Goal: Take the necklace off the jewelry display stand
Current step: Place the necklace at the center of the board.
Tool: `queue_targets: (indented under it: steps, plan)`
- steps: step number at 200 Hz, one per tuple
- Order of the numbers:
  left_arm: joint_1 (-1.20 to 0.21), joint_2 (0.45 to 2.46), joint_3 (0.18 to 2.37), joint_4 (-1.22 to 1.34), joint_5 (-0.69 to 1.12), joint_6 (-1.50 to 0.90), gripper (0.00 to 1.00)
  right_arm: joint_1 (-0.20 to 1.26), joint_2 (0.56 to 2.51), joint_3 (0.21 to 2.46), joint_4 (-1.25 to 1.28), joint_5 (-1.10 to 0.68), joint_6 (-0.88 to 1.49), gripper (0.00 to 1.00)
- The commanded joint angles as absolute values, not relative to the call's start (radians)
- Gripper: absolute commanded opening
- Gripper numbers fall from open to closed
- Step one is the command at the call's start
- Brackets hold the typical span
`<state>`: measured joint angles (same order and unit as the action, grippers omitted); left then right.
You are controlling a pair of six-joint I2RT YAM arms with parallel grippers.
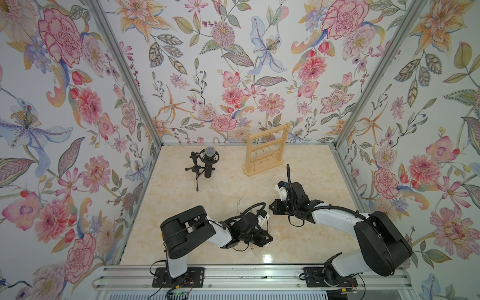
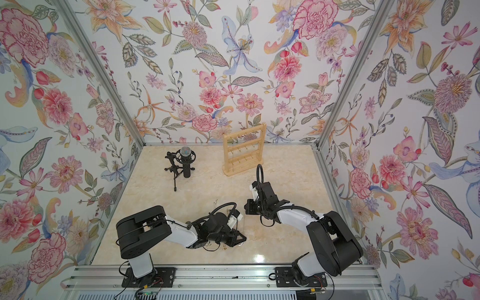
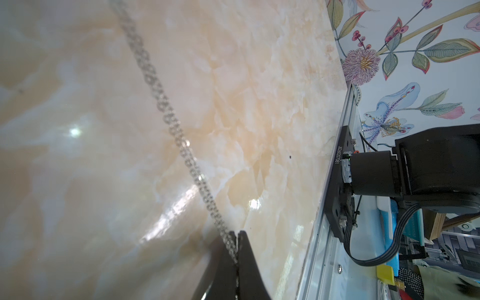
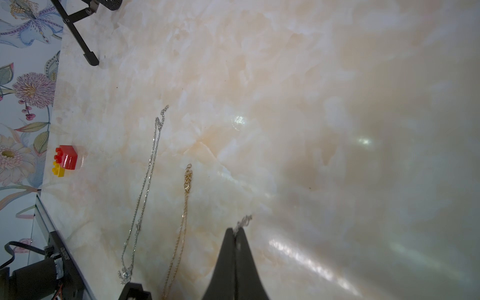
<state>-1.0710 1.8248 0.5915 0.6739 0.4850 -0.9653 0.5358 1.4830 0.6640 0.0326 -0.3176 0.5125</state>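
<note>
Left gripper (image 3: 237, 233): clamped tight on a silver necklace (image 3: 168, 114); I see the chain run straight from the closed tips out over the table (image 3: 272, 78).
Right gripper (image 4: 235, 231): clenched as well, with a short chain end (image 4: 245, 220) poking out past its tips; I cannot tell whether it belongs to the same necklace.
Jewelry display stand (image 1: 262, 168) (image 2: 242, 167): upright at the back of the table in both top views, right of the microphone (image 1: 209, 162), well apart from both grippers.
Held necklace: off the stand, near the front of the table between the two arms.
Loose pieces: a loose silver chain (image 4: 146, 187) and a gold chain (image 4: 185, 205) lie side by side on the marble, not touching; red and yellow toy bricks (image 4: 67, 157) sit near the table edge.
</note>
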Motion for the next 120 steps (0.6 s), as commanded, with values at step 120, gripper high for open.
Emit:
queue_targets:
  steps: [120]
  plan:
    - [-1.094, 1.847, 0.591, 0.561, 0.505, -0.956, 0.06, 0.512, 1.624, 0.744, 0.065, -0.307, 0.503, 0.0]
